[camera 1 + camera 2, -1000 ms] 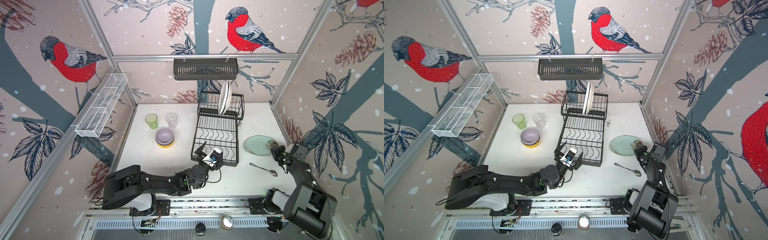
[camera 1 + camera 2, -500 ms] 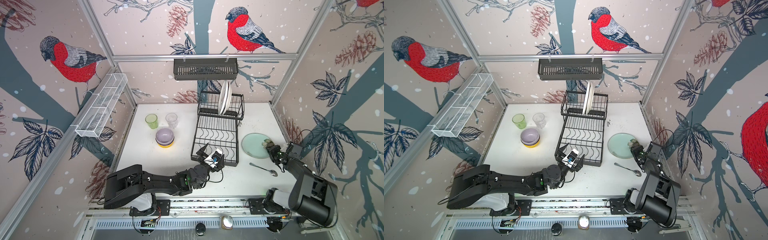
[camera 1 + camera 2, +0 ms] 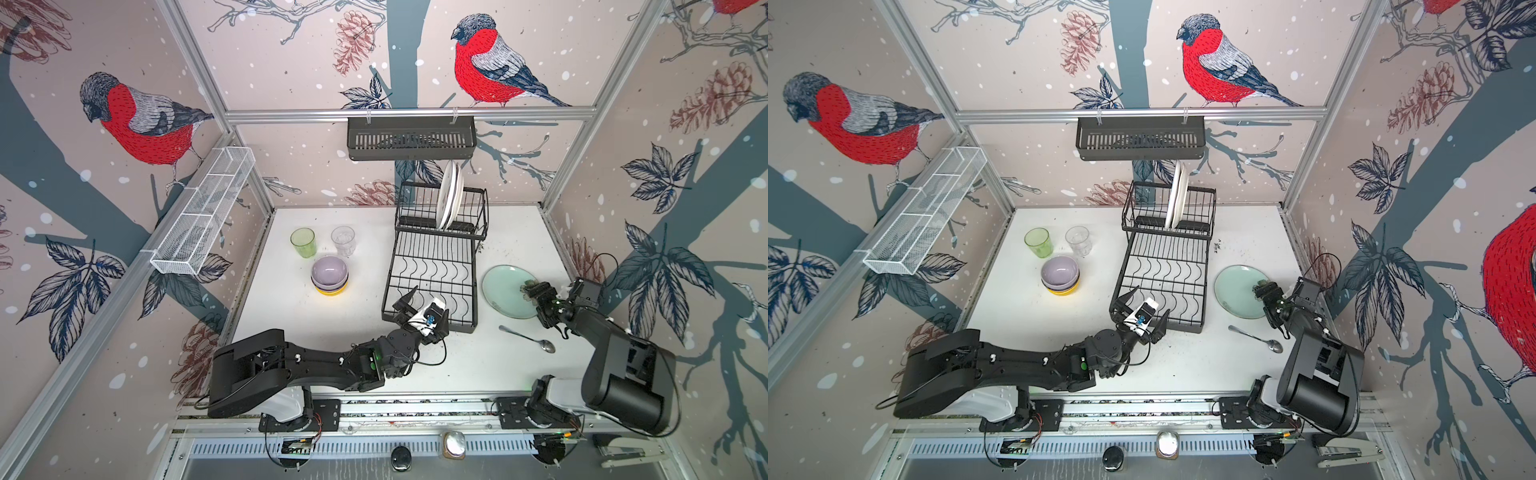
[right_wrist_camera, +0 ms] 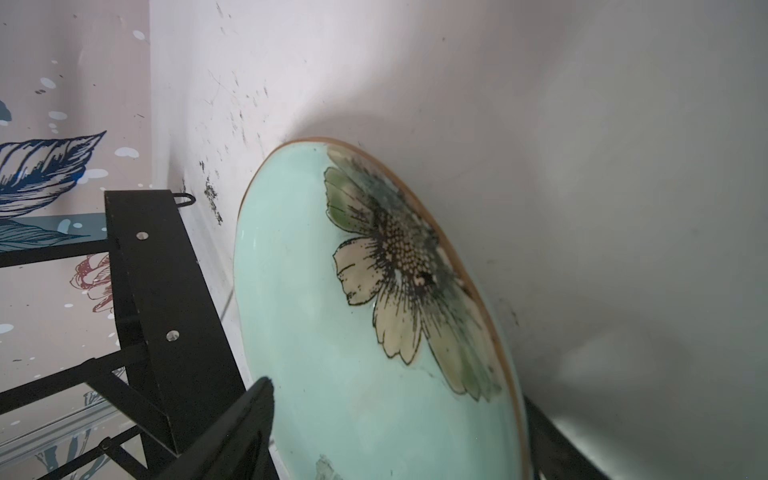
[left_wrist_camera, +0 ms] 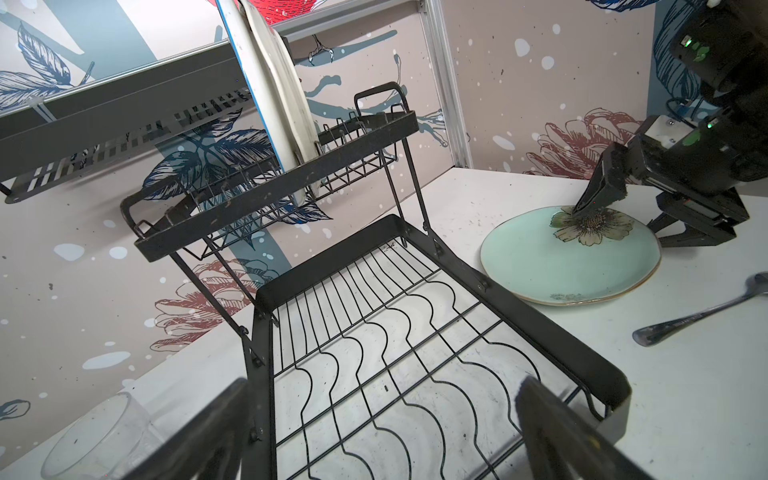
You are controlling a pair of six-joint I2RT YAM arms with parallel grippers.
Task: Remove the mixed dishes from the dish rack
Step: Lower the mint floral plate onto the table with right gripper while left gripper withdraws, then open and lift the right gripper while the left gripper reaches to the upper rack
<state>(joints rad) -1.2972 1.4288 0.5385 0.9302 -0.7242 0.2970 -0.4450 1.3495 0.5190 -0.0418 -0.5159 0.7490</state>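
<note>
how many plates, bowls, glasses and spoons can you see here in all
plates: 3 (pale green plate, two white plates standing in the dish rack)
bowls: 3 (one stack of bowls, middle one barely showing)
glasses: 2 (green glass, clear glass)
spoons: 1 (metal spoon)
total: 9

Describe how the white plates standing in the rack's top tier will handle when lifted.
The plates look like glazed ceramic: probably stiff, slick and breakable. They stand on edge, side by side in the rack, so lifting one may tip the other. Thin rims likely offer little grip.
</note>
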